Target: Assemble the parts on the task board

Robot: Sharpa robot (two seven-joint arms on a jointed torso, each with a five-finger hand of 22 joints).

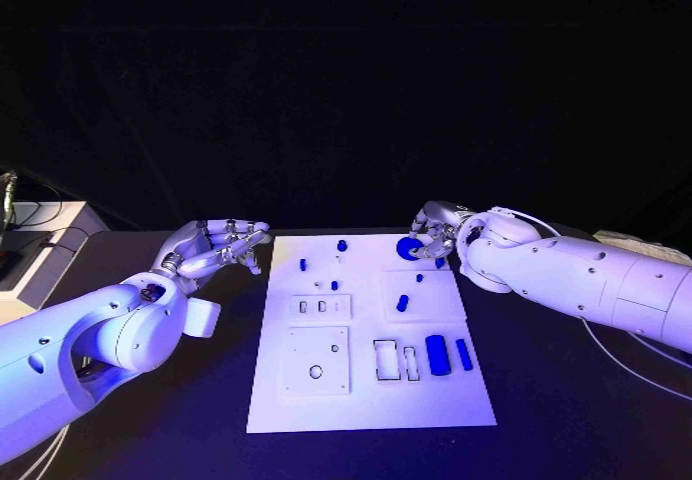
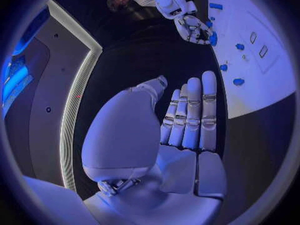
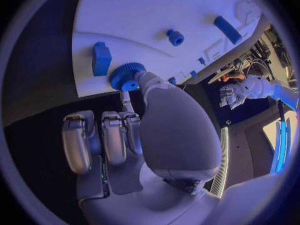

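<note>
The white rectangular task board (image 1: 368, 400) lies mid-bench. The round blue toothed gear part (image 3: 127, 75) sits at the board's far right corner, with the right hand (image 1: 437, 232) upon it; its fingers (image 3: 128, 105) appear to pinch the gear, contact partly hidden. The left hand (image 1: 216, 248) hovers off the board's far left corner, fingers apart and holding nothing. Judgement: secure the gear evenly, lift it level, and avoid the neighbouring small blue block (image 3: 100, 58).

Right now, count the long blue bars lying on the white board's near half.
2. The thicker blue bar lies just right of the rectangular slots; the thinner blue bar lies beside it, nearer the white task board's right edge. None looks hidden there.
</note>
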